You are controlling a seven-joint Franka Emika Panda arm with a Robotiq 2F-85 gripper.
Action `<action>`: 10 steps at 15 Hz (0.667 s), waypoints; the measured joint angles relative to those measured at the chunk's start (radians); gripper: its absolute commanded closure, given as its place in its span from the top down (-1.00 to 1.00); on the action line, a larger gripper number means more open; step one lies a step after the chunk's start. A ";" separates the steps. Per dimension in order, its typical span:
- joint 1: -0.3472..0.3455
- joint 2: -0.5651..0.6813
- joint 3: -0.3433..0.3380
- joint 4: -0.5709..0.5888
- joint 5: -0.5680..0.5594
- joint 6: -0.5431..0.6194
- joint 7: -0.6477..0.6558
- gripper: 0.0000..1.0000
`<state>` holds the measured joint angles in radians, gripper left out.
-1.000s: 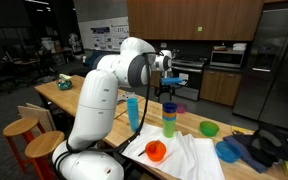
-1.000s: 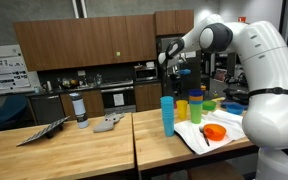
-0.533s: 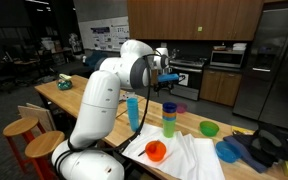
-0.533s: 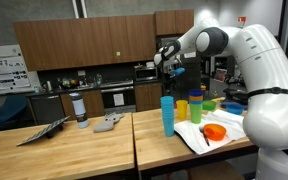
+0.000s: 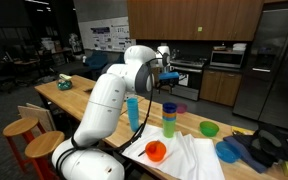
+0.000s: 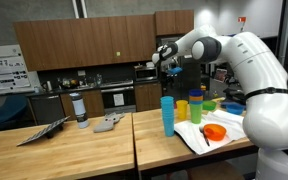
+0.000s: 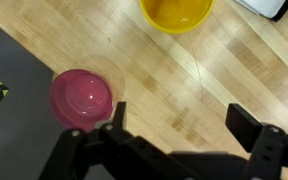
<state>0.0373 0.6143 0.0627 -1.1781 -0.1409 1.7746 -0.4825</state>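
Pink cup (image 7: pixel 81 98) on pale wooden table (image 6: pixel 84 145), dark kitchen cabinets (image 6: pixel 84 40) beyond.

The bench (image 7: pixel 209 85) under the matt black tool (image 7: pixel 182 128) is pale wood, smooth with a slight sheen. Just ahead of the tool, the pink cup (image 7: pixel 81 98) looks like glossy plastic. Farther ahead, the yellow cup (image 7: pixel 176 10) is smooth plastic too.

The two (image 7: pixel 176 12) stand apart on the table (image 7: pixel 184 85).
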 measured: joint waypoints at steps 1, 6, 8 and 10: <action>0.000 0.015 0.000 0.030 0.000 -0.034 -0.002 1.00; -0.007 0.065 -0.002 0.155 -0.002 -0.177 -0.025 1.00; -0.014 0.066 -0.006 0.178 -0.002 -0.210 -0.039 1.00; -0.023 0.066 -0.006 0.189 -0.002 -0.233 -0.051 1.00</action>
<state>0.0145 0.6807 0.0563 -0.9889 -0.1430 1.5419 -0.5335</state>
